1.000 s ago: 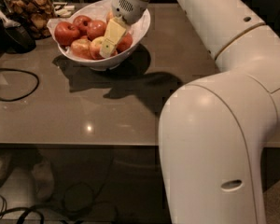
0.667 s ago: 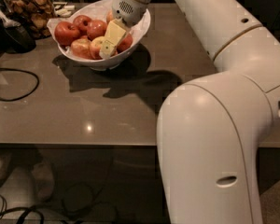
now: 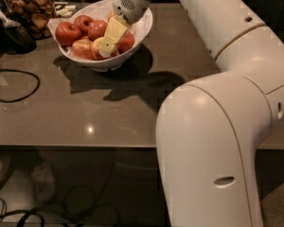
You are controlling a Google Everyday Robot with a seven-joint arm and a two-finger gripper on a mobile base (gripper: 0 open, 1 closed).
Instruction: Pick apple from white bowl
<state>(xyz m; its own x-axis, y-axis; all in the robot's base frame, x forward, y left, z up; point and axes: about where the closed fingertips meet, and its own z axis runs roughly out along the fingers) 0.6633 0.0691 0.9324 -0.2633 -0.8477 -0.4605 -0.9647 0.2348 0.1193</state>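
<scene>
Toward the far left corner of the counter (image 3: 109, 119) stands the white bowl (image 3: 103, 63), deep and glossy, its rim slanting higher on the side away from the near edge. A white paper lining (image 3: 143, 24) shows along its right inner wall. Red apples (image 3: 67, 32) are heaped inside it, most of them crowded toward the left half, with a paler yellow-red one (image 3: 96, 47) near the middle and another red one (image 3: 127, 42) toward the right wall.

The gripper (image 3: 106, 49) is down inside the bowl, its pale yellow end lying against the yellow-red apple in the middle of the heap. Whether it is spread wide, drawn narrow or closed on that apple cannot be told, since only one yellow face of it shows. Its round white wrist (image 3: 128, 2) hangs over the bowl's far rim, and the thick white arm (image 3: 217, 126) runs from there across the right side of the counter and past the near edge.

Beside the bowl, at the far left corner, a clear jar of brown snacks (image 3: 32, 12) stands. A black cable (image 3: 23, 91) loops on the counter by the left edge, well apart from the bowl. The arm's shadow (image 3: 132, 86) falls on the surface just nearer than the bowl.
</scene>
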